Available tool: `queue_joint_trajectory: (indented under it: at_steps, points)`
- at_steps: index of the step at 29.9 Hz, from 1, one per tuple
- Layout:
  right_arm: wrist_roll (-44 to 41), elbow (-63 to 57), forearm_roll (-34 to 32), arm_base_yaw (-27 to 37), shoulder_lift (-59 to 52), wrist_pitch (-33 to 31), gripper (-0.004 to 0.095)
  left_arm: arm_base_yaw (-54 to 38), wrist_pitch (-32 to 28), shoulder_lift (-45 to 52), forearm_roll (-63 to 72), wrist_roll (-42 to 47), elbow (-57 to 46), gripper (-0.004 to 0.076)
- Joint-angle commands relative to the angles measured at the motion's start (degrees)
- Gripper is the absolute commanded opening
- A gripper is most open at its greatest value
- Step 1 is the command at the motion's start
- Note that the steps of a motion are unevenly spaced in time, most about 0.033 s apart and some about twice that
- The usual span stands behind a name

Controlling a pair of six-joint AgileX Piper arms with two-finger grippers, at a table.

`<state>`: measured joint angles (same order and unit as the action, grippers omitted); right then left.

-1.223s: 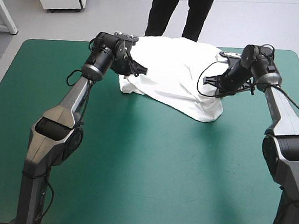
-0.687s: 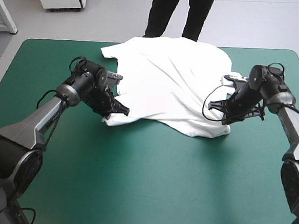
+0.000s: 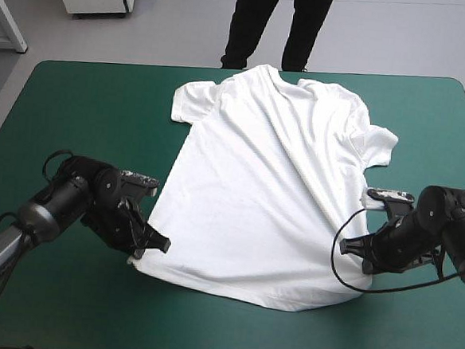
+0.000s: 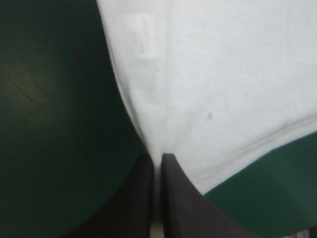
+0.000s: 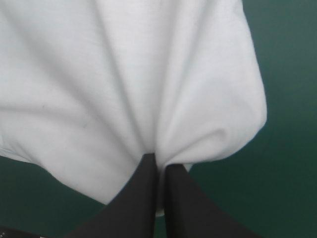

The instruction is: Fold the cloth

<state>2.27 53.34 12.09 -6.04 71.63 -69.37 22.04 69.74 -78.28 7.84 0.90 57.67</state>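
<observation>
At the T-shirt [image 3: 264,185] hem, both arms reach low, pinching.

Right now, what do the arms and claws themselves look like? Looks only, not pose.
The left arm has a grey metallic link ending in a rounded glossy black wrist; the right arm shows the same glossy black. The left claw and right claw each have two broad black curved fin-shaped fingers narrowing toward the tips. Small whitish markings visible above both claws.
</observation>
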Motion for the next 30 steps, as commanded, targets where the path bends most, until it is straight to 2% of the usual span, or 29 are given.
queue_joint_trajectory:
  at_steps: [1, 11, 17, 24, 27, 28, 30]
  points:
    - [0.21, -2.81, 0.73, 0.56, -4.06, -2.17, -0.0001, 0.05, 0.52, 6.44, 3.95, 0.25, -4.2, -0.0022]
    - [-0.98, -13.91, 4.53, 0.46, -14.17, -2.36, -0.0001, 0.05, 1.02, 19.67, 7.14, 3.36, -13.39, -0.0022]
    - [-3.1, -14.9, 5.31, 0.46, -18.47, -2.36, -0.0001, 0.05, 1.65, 22.3, 11.01, 3.69, -13.88, -0.0022]
    - [-3.66, -15.51, 5.72, 0.46, -19.04, -2.36, 0.0002, 0.05, -1.25, 22.55, 10.82, 3.09, -13.88, -0.0021]
    - [-3.2, -15.51, 5.72, 0.46, -19.04, -2.36, 0.0081, 0.05, -3.17, 22.55, 10.11, 0.59, -13.88, 0.0003]
    - [-2.89, -15.51, 5.84, 0.46, -19.04, -2.36, 0.0126, 0.05, -3.28, 22.55, 10.22, -0.34, -13.88, 0.0033]
    - [-2.83, -15.27, 5.93, 0.46, -19.04, -2.36, 0.0277, 0.05, -3.04, 22.55, 10.21, -1.57, -13.88, 0.0127]
